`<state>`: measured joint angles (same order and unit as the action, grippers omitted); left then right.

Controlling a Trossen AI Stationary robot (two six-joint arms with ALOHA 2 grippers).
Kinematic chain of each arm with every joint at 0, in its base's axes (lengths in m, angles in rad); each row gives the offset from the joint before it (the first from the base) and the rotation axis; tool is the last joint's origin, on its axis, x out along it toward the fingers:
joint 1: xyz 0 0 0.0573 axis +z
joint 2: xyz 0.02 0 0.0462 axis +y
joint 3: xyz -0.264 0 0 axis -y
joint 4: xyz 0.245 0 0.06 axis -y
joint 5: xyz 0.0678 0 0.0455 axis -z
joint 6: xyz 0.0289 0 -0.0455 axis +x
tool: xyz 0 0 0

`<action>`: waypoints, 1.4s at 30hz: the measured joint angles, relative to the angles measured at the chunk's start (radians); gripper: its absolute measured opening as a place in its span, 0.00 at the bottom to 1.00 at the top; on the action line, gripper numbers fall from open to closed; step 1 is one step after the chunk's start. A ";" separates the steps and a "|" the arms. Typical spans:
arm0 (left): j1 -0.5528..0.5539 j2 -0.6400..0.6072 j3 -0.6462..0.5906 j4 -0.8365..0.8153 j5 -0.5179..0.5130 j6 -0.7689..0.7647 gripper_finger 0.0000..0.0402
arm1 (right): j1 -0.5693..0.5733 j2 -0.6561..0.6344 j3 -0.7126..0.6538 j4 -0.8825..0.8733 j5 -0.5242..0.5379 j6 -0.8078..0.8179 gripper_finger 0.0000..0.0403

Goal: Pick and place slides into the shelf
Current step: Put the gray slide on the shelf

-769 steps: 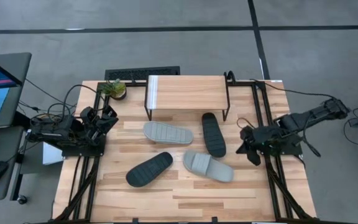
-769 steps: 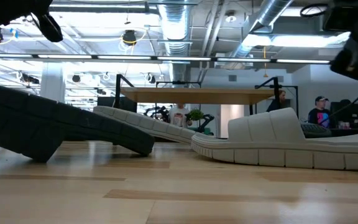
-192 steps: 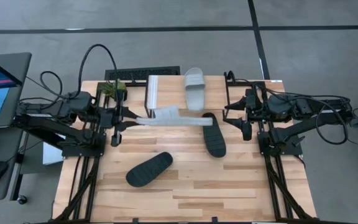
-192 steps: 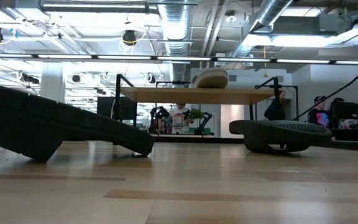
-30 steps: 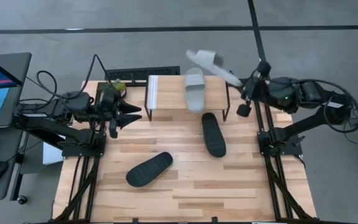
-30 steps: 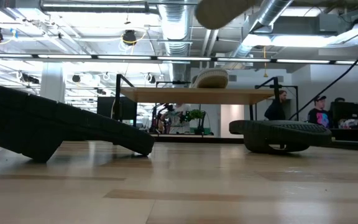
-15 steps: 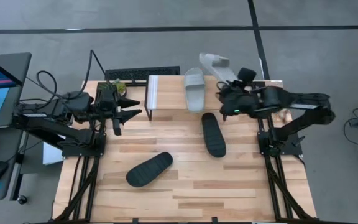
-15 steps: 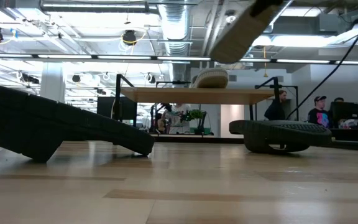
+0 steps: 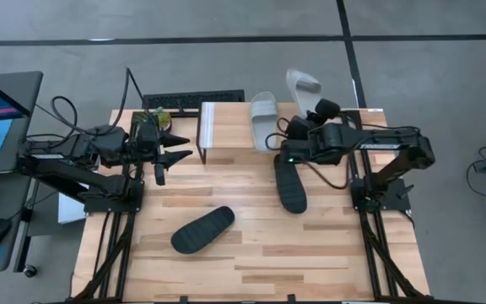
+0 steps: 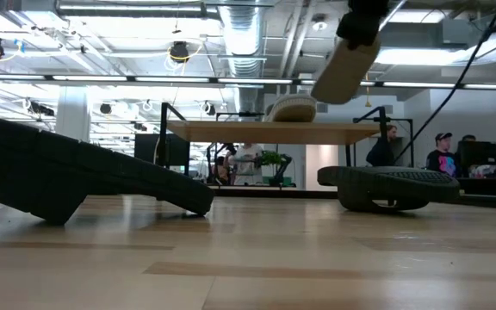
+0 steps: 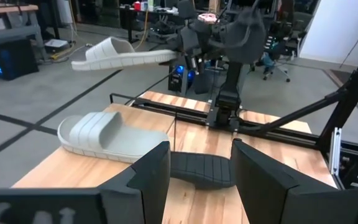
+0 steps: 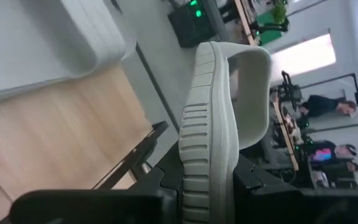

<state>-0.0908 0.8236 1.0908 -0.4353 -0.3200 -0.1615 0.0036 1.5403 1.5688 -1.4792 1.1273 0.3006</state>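
Four slides show across the views. One light grey slide [image 9: 263, 121] lies flat on the shelf [image 9: 226, 124], towards the shelf's right half, its strap end pointing away from the front of the surface [image 9: 251, 245]. The second light grey slide [image 9: 305, 87] is up in the air, clamped by its edge in the right end effector [image 9: 317, 109], above and just beyond the shelf's right end; in the low view it hangs tilted, higher than the shelf top, and the right wrist view shows both dark fingers [image 12: 166, 180] pressed against its ribbed sole rim. The right arm reaches in from the right side, bent over the shelf's corner.

Two black slides are on the surface. One black slide [image 9: 290, 182] lies just in front of the shelf's right leg, running lengthwise away from it. The other black slide [image 9: 202, 230] lies at an angle well apart from it, nearer the front left.

At the shelf's left end, the left end effector [image 9: 175, 150] hovers with its fingers spread and nothing between them. A small potted plant [image 9: 153, 120] stands at the surface's back left corner, close behind that arm.
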 joint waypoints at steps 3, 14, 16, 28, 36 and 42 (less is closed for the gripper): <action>0.000 0.000 0.000 -0.001 0.000 0.009 0.39 | 0.002 0.019 0.000 -0.043 -0.004 0.055 0.12; 0.000 0.000 0.000 -0.001 -0.001 0.038 0.39 | 0.078 0.031 0.001 -0.086 -0.002 0.017 0.12; 0.000 0.000 0.000 -0.001 -0.001 0.048 0.39 | 0.099 0.031 0.001 -0.086 -0.008 -0.008 0.12; 0.000 0.000 0.000 -0.002 -0.001 0.050 0.39 | 0.098 0.098 0.001 -0.084 -0.056 -0.012 0.12; 0.000 0.000 0.000 -0.002 -0.001 0.050 0.39 | 0.057 0.167 0.001 -0.090 -0.057 0.049 0.12; 0.000 0.000 0.000 -0.002 -0.001 0.050 0.39 | 0.053 0.167 0.001 -0.084 -0.071 0.066 0.12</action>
<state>-0.0910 0.8234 1.0908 -0.4374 -0.3210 -0.1116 0.0563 1.7077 1.5696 -1.5632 1.0560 0.3668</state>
